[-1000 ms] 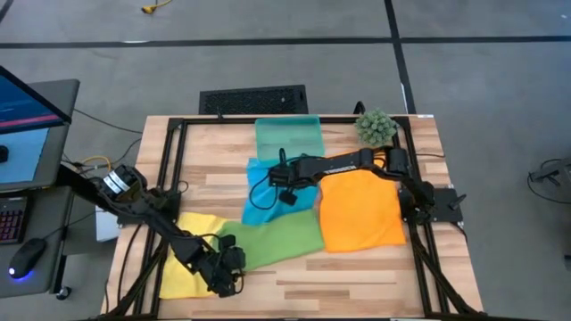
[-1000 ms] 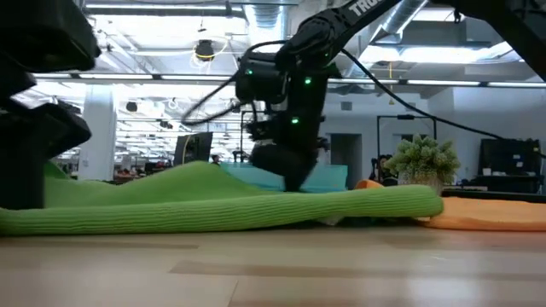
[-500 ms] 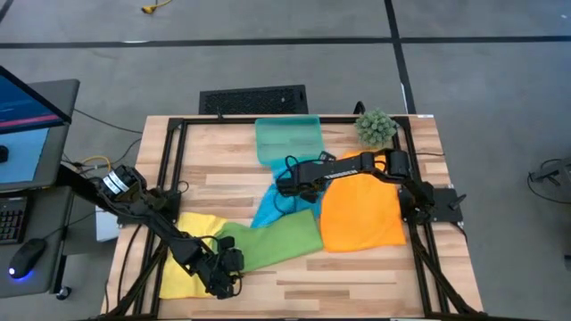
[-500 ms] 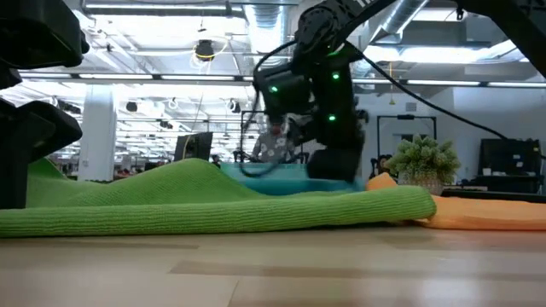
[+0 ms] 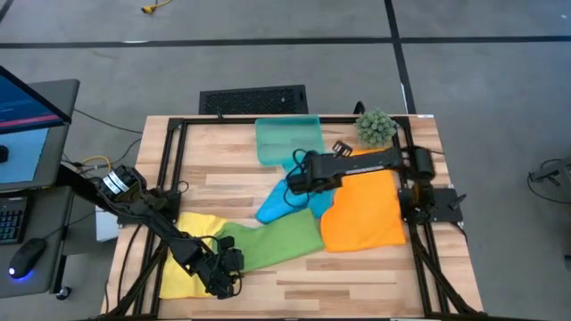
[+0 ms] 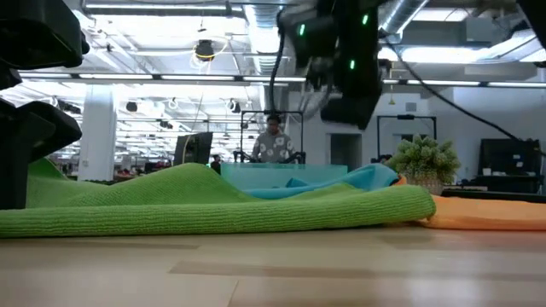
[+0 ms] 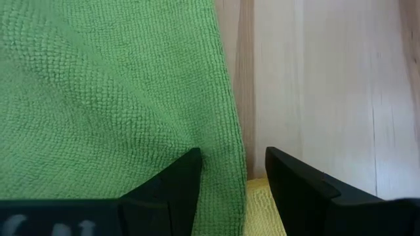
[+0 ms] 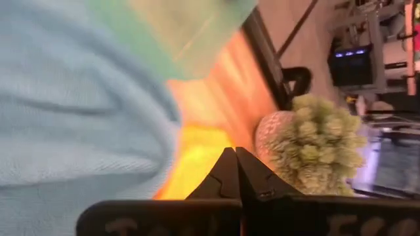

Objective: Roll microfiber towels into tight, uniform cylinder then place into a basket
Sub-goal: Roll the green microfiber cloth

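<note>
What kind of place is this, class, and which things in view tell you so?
Probably a robotics lab within a large open office or workshop. A wooden table with a black frame stands on bare concrete, a monitor and keyboard sit on a desk beside it, and ceiling ducts and strip lights stretch far behind.

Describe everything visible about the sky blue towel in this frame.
The sky blue towel is a soft microfiber cloth, crumpled and bunched rather than rolled or flat. It lies mid-table just in front of the basket, between the green towel and the orange towel, touching or overlapping both. The right gripper hangs over its upper end, fingers shut; whether it pinches the cloth cannot be told. In the low view its edge is raised above the green towel.
</note>
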`<state>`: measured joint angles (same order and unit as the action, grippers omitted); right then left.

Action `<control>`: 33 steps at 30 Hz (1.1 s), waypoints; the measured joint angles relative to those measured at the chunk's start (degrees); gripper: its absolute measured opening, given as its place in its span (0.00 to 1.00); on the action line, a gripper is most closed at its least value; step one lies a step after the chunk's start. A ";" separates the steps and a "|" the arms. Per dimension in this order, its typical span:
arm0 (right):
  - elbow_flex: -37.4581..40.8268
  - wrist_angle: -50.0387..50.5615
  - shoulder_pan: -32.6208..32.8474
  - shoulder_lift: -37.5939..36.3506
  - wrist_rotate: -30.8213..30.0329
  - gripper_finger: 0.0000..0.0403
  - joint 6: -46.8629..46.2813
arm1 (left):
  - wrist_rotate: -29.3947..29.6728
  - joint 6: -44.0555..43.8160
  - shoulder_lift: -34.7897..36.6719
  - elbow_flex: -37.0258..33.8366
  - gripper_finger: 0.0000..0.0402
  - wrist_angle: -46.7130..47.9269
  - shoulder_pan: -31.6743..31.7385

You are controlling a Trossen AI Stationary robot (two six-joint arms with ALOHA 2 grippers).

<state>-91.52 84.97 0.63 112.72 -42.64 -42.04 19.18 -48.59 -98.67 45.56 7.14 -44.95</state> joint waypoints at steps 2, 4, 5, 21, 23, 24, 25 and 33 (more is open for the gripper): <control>-0.01 -0.62 0.29 -3.20 0.06 0.01 0.07 | 0.00 -0.17 0.00 0.00 0.42 -0.01 0.00; -0.01 -4.01 1.29 -6.12 1.07 0.01 1.59 | 0.00 -0.18 0.00 0.00 0.42 -0.01 -0.02; -0.01 -6.50 1.83 -7.24 2.46 0.01 3.12 | 0.04 -0.15 0.00 0.00 0.42 -0.02 -0.04; 14.78 -50.53 -0.20 -8.38 34.85 0.00 33.07 | 0.09 0.41 -0.02 -0.02 0.42 -0.04 -0.07; 17.55 -55.98 -0.86 -8.38 39.20 0.01 34.38 | 0.09 0.41 -0.02 -0.02 0.42 -0.05 -0.07; 18.89 -58.95 -1.08 -8.38 41.22 0.01 34.79 | 0.09 0.39 -0.02 -0.02 0.42 -0.05 -0.07; 20.26 -61.74 -1.25 -8.38 43.28 0.01 34.92 | 0.09 0.39 -0.02 -0.02 0.42 -0.05 -0.07; 26.62 -70.66 -1.91 -6.04 49.73 0.01 33.74 | 0.07 0.37 -0.02 -0.02 0.42 -0.07 -0.07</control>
<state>-64.89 14.31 -1.28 106.67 7.08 -8.31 19.25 -48.23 -98.70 45.54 7.07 -45.01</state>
